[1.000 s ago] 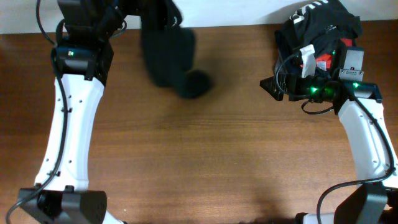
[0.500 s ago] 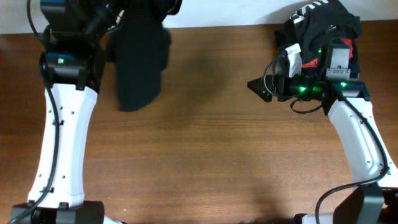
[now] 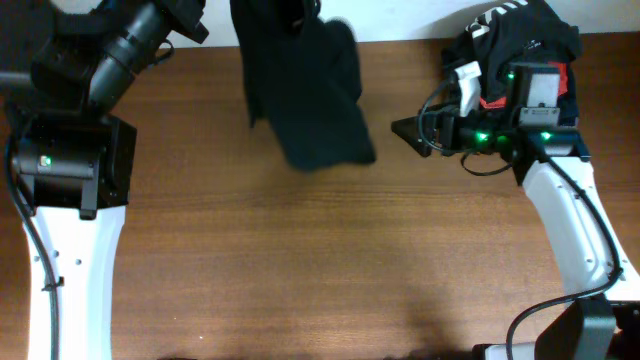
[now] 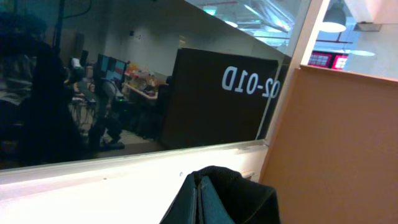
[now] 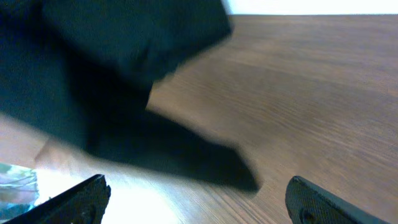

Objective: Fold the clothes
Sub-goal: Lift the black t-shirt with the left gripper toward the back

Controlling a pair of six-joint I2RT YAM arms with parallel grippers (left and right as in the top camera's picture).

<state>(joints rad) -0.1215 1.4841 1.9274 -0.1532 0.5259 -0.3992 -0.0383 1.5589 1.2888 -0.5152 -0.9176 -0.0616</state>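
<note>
A black garment [image 3: 305, 95] hangs in the air over the back of the wooden table [image 3: 300, 260], bunched at its top edge. In the left wrist view its gathered top [image 4: 217, 199] is at the spot where my left jaws are; the fingers themselves show beside the cloth. In the overhead view my left gripper is at the top left, its fingers out past the frame's top. My right gripper [image 3: 402, 131] is open and empty, just right of the hanging garment and pointing at it. In the right wrist view the spread fingertips [image 5: 199, 202] frame the table, with the garment [image 5: 106, 74] blurred ahead.
A pile of dark clothes with red and white parts [image 3: 515, 45] lies at the back right corner, behind my right arm. The left arm's white link [image 3: 70, 270] stands along the left edge. A white wall runs behind the table.
The garment swung left and then back right, ending in the middle of the table's back edge. The left arm rose and shifted left. The right gripper crept left toward the garment.
</note>
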